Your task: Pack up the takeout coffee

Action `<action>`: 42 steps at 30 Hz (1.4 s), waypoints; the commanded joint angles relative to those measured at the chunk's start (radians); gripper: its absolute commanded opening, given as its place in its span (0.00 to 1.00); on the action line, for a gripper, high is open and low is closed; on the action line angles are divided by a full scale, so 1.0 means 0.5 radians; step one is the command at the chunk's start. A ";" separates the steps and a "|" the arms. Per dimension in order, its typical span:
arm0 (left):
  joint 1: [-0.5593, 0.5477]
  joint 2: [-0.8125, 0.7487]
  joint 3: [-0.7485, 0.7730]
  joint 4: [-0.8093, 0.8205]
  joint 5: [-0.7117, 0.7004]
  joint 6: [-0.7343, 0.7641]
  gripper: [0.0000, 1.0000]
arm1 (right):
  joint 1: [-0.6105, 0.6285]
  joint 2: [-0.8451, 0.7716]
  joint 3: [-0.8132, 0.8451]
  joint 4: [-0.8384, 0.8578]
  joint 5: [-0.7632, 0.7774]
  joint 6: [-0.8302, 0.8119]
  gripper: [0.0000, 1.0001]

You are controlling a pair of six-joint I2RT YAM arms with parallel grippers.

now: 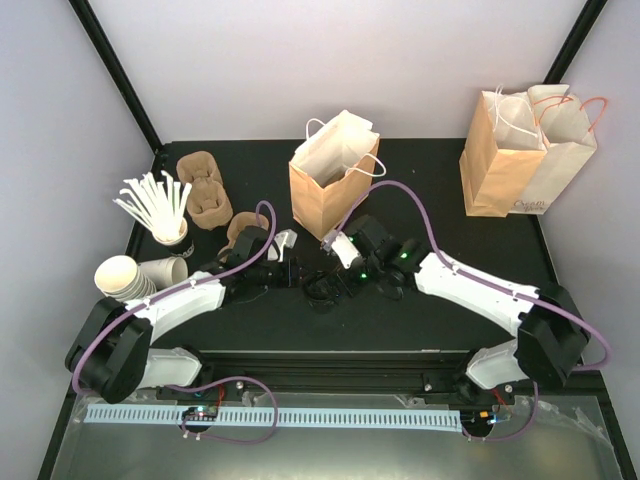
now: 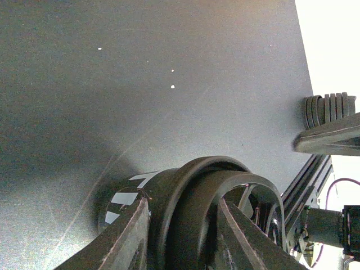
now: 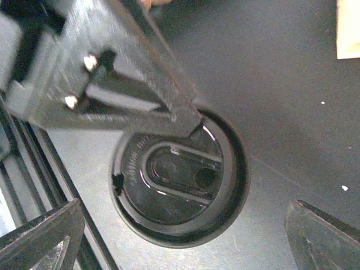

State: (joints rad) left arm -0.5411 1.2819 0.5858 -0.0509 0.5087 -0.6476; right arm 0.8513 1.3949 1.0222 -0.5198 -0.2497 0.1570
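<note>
Left wrist view: the left gripper (image 2: 183,222) stands narrow, with the coffee (image 2: 128,197) pinched between its fingers, seemingly at the rim, though the close view blurs the contact. The paper wall likely handles light and soft and would crush easily. The glossy lid (image 3: 180,180) looks slippery and could pop off, so I would grip the stiff band just under it. The right gripper (image 3: 180,230) hangs wide directly above the lid, holding nothing.

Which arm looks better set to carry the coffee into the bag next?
Probably the left: the left gripper is clamped around the takeout coffee, while the right gripper hangs wide open above it, holding nothing.
</note>
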 commanded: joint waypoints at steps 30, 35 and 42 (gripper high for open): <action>-0.025 0.010 -0.070 -0.368 -0.043 0.092 0.38 | -0.166 0.079 0.242 -0.078 -0.394 -1.793 0.99; -0.021 0.010 -0.070 -0.363 -0.032 0.095 0.38 | -0.177 0.104 0.167 -0.031 -0.406 -1.879 1.00; -0.024 0.041 -0.061 -0.355 -0.014 0.108 0.38 | -0.176 0.364 0.385 -0.289 -0.437 -1.933 0.98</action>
State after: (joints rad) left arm -0.5411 1.2694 0.5808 -0.0635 0.5117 -0.6273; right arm 0.7662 1.5246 1.1545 -0.5880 -0.4347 -0.7624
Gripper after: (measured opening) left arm 0.378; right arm 0.992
